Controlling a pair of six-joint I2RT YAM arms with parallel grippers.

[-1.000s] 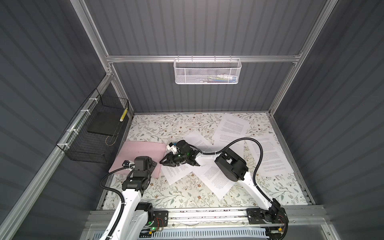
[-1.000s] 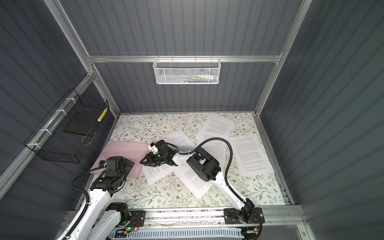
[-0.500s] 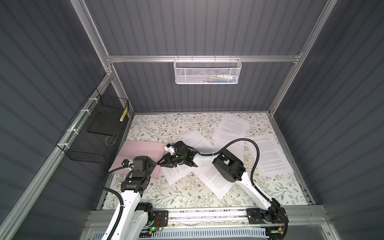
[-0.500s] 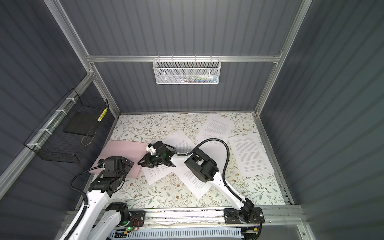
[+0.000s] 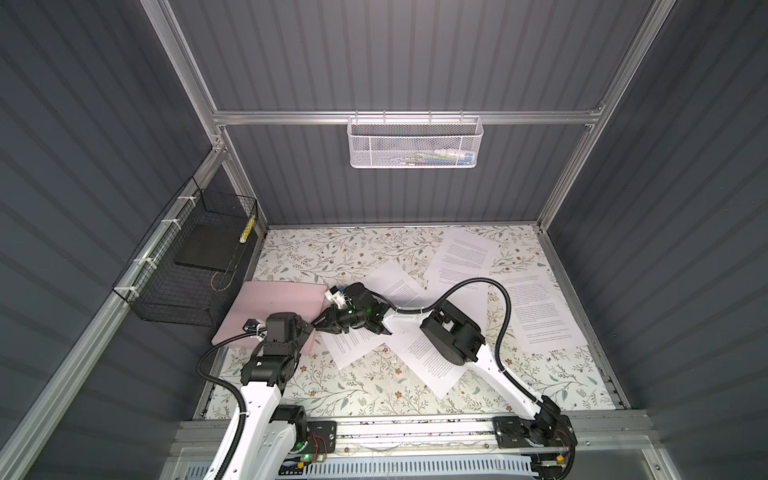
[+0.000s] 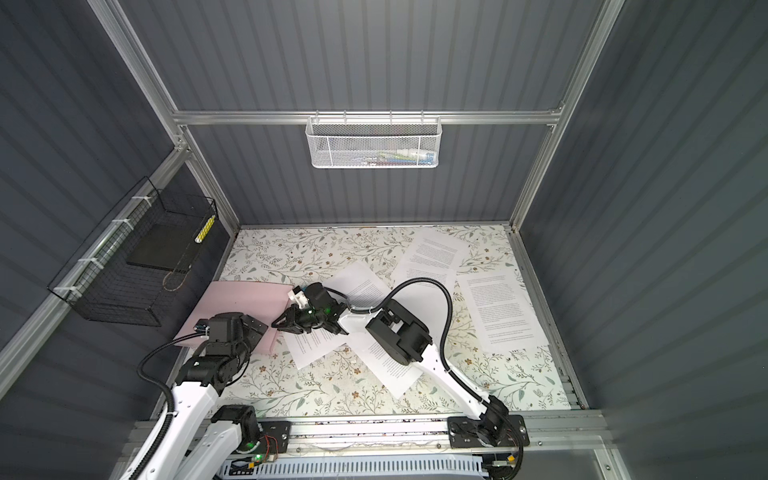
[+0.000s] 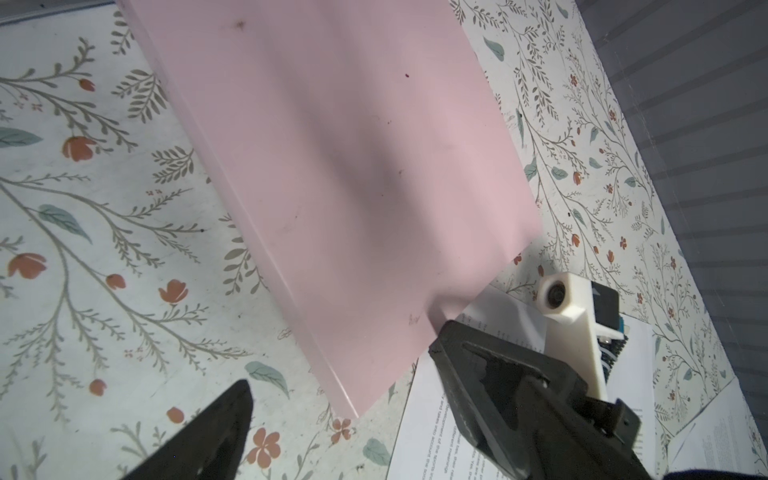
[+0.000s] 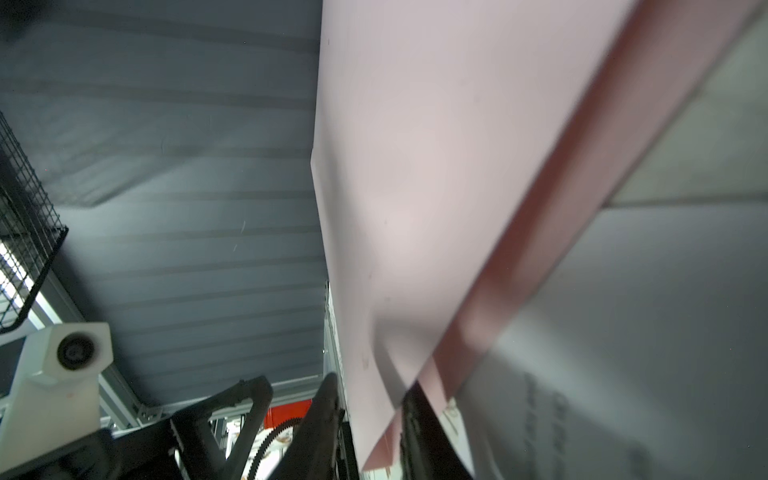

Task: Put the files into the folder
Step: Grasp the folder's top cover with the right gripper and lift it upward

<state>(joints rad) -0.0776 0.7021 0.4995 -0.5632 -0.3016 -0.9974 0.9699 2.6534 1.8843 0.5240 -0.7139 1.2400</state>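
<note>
The pale pink folder (image 5: 278, 299) (image 6: 241, 297) lies closed at the table's left. My right gripper (image 5: 322, 326) (image 6: 279, 323) reaches across to the middle of its right edge. In the right wrist view that edge of the cover (image 8: 415, 187) stands slightly raised between the narrowed jaws, one finger (image 8: 419, 432) beneath it and a thin gap left at the other finger (image 8: 324, 415). My left gripper (image 5: 302, 332) hovers wide open over the folder's near edge (image 7: 353, 166), holding nothing. Several white printed files (image 5: 465, 253) (image 5: 353, 345) (image 6: 503, 311) lie scattered on the table.
A black wire basket (image 5: 187, 266) holding a black slab hangs on the left wall. A white mesh basket (image 5: 415, 141) hangs on the back wall. The floral table (image 5: 332, 249) ends at a metal rail (image 5: 395, 432) in front. Both grippers stand close together.
My right gripper slid a little left to the middle of the folder's right edge and its jaws narrowed around the cover. The left gripper stayed wide open and barely shifted.
</note>
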